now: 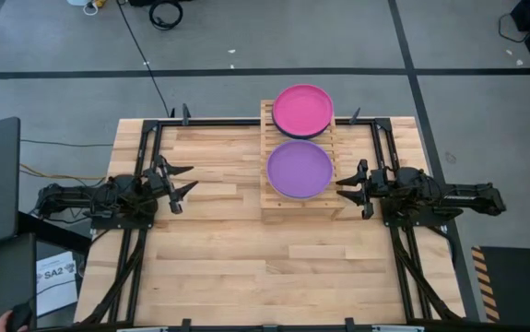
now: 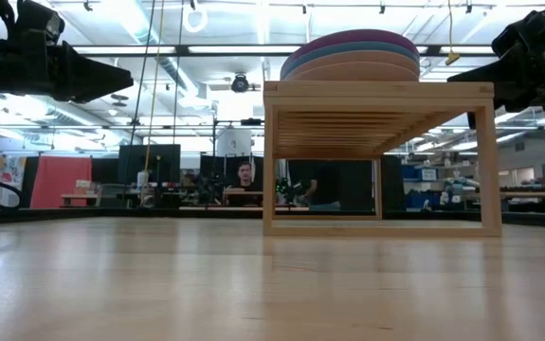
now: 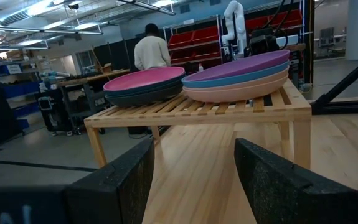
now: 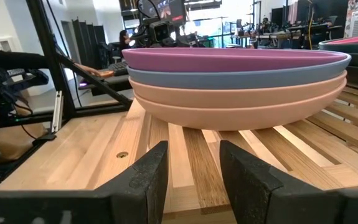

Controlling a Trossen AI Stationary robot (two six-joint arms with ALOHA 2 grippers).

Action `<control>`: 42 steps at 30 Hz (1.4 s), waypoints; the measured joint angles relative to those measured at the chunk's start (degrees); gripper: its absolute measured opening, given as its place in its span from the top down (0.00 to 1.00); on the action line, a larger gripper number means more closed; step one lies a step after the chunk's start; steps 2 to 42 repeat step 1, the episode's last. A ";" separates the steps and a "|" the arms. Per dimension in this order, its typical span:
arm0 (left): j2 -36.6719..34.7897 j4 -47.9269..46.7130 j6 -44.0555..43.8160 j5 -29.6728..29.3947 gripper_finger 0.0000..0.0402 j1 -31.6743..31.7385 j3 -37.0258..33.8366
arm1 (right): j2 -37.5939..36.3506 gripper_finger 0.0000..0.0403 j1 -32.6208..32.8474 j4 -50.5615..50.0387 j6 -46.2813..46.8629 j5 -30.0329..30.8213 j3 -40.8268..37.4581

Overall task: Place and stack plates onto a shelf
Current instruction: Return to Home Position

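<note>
The wooden slatted shelf [image 1: 301, 164] stands at the table's far middle. Two stacks of plates rest on its slats. The near stack [image 1: 300, 170] has a purple plate on top, with blue and salmon ones under it [image 4: 238, 81]. The far stack [image 1: 302, 110] has a magenta plate over dark ones [image 3: 144, 86]. My left gripper [image 1: 183, 182] hovers open at the table's left, away from the shelf. My right gripper [image 1: 346, 188] is open just right of the shelf's near end, its fingers level with the slats [image 4: 191, 171] and holding nothing.
Bare plank tabletop [image 1: 246, 267] spreads in front of and left of the shelf. A black frame [image 1: 145, 138] runs along the table's edges. People stand in the room beyond [image 3: 150, 50].
</note>
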 joint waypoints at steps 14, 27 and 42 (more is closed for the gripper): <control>0.00 0.00 0.00 0.00 0.43 0.00 0.00 | 0.00 0.63 0.00 0.00 0.01 0.00 0.00; 0.00 0.00 0.00 0.00 0.43 0.00 0.00 | 0.00 0.63 0.00 0.00 0.01 0.00 0.00; 0.00 0.00 0.00 0.00 0.43 0.00 0.00 | 0.00 0.63 0.00 0.00 0.01 0.00 0.00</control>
